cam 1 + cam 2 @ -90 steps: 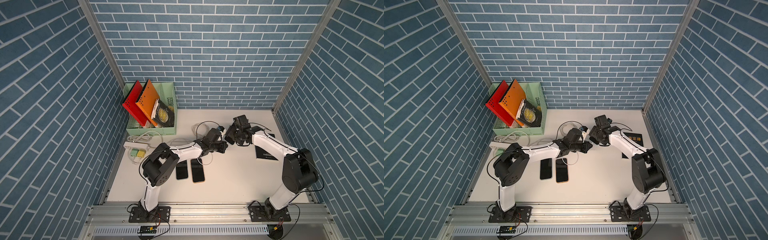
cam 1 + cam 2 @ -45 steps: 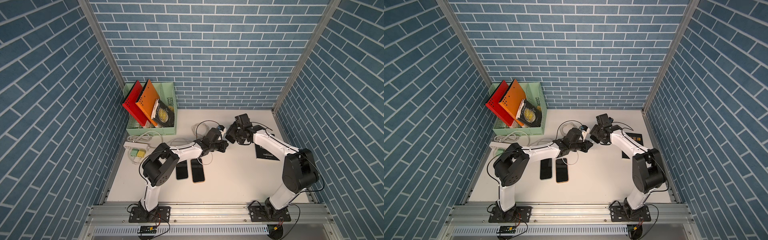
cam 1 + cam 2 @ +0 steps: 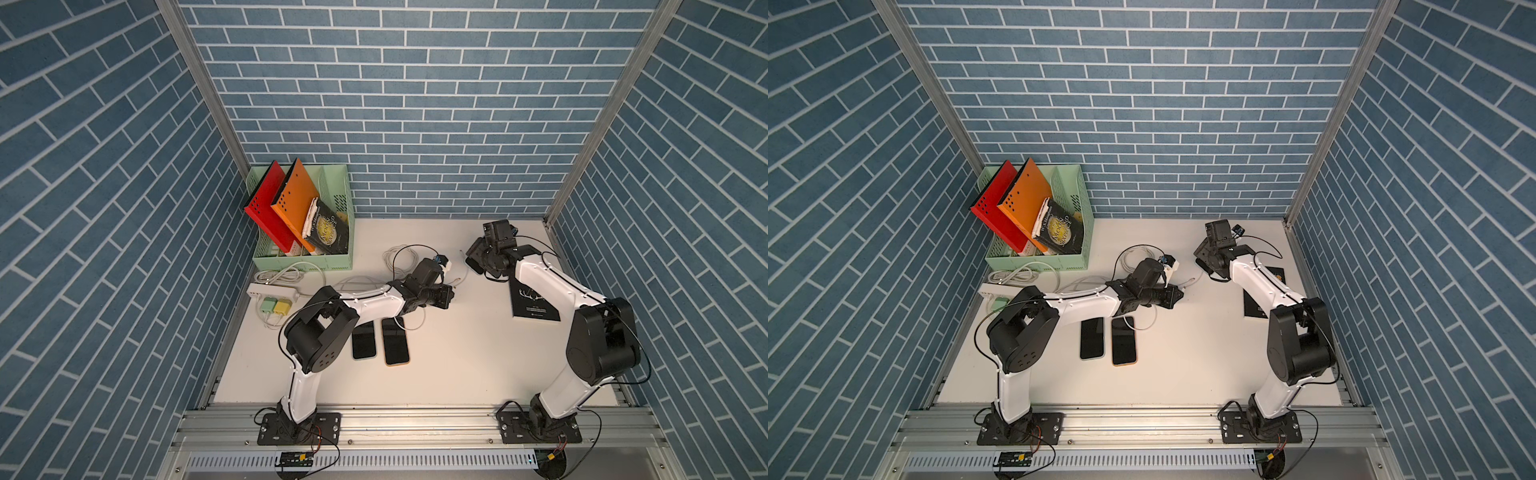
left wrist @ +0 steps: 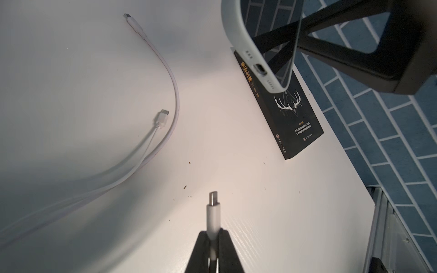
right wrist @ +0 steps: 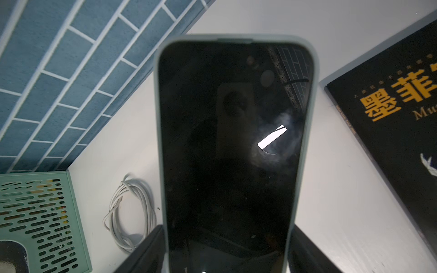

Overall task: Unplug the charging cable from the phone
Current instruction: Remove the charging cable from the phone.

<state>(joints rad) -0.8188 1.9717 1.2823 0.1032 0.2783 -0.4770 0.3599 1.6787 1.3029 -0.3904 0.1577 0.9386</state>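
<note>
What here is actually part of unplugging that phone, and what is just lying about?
In the job: white charging-cable plug, pinched in the left jaws; pale-cased dark-screened phone, held in the right jaws.
Lying about: orange-rimmed dark phone; second dark phone beside it; black antler-cover book; mint-green perforated basket; white power strip; coiled white cable.

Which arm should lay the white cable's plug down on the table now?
Left. The left end effector pinches the plug, which is out of the phone's empty port; the right end effector is full, holding the phone.
</note>
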